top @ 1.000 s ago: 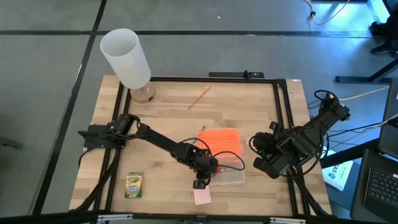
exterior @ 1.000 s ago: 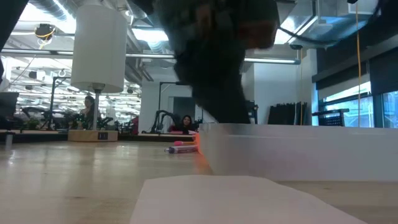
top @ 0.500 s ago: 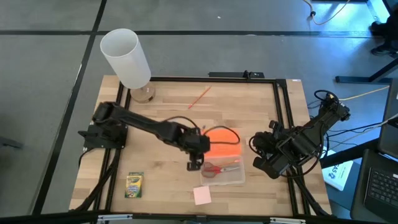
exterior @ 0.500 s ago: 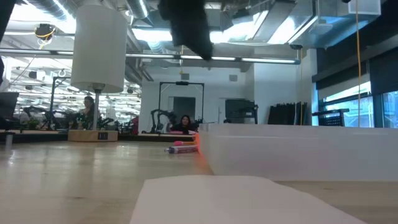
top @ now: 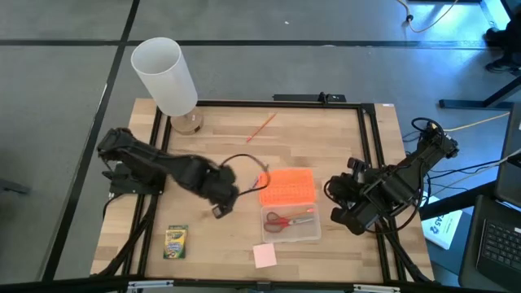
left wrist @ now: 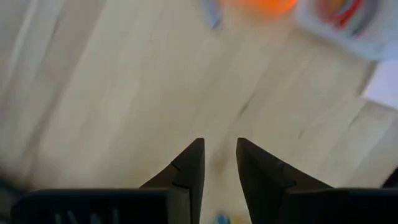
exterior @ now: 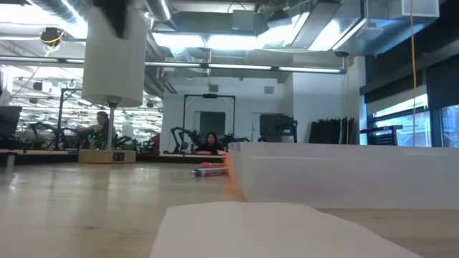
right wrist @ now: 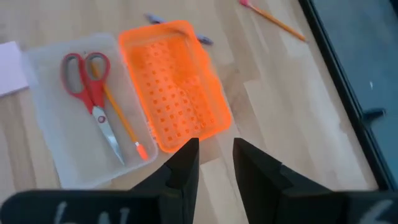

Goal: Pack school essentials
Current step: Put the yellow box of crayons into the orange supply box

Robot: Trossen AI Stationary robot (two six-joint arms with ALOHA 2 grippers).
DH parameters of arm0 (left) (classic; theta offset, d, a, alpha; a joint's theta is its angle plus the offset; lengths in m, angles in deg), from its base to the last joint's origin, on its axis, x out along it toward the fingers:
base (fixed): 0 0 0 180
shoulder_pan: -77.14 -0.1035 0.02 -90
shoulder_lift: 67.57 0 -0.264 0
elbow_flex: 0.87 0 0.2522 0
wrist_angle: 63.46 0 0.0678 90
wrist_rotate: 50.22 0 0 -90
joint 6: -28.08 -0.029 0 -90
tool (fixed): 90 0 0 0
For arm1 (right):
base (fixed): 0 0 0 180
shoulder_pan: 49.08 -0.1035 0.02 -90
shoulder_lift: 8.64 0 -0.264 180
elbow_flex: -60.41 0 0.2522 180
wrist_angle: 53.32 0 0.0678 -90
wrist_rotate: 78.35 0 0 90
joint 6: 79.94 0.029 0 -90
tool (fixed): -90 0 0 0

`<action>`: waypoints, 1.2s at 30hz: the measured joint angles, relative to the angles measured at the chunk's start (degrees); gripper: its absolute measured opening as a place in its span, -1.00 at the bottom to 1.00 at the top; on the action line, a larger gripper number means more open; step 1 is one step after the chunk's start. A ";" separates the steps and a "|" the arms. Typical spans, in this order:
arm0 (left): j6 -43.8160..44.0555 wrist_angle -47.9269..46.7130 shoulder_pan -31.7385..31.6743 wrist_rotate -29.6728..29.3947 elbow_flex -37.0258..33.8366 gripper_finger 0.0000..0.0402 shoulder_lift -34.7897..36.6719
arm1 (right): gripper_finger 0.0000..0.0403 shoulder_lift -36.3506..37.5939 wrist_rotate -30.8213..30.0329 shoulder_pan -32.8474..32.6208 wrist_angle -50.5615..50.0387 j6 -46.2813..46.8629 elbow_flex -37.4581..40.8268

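We see no readable writing on the crayon box lying on the worktop. Scissors lie inside the clear box. Left end effector and right end effector both hang slightly open, empty.

Two dark jointed arms — black looping cables, tapered black fingers.

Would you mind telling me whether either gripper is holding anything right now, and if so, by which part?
Nothing is held. The left gripper is open with only bare table between its fingers, and the right gripper is open too, empty to the right of the orange lid.
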 joint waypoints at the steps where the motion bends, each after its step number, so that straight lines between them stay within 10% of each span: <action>1: 4.59 -2.67 1.31 0.62 0.00 -0.57 0.41 | -0.50 0.00 -0.08 0.00 0.91 -1.46 0.00; 14: 48.15 -10.14 19.97 6.98 -0.04 -0.57 0.92 | -0.50 0.00 2.43 0.02 21.73 -28.08 0.00; 36: 75.14 0.05 36.42 8.50 -9.30 -0.57 0.81 | -0.50 -3.39 2.82 6.64 43.09 -41.52 0.00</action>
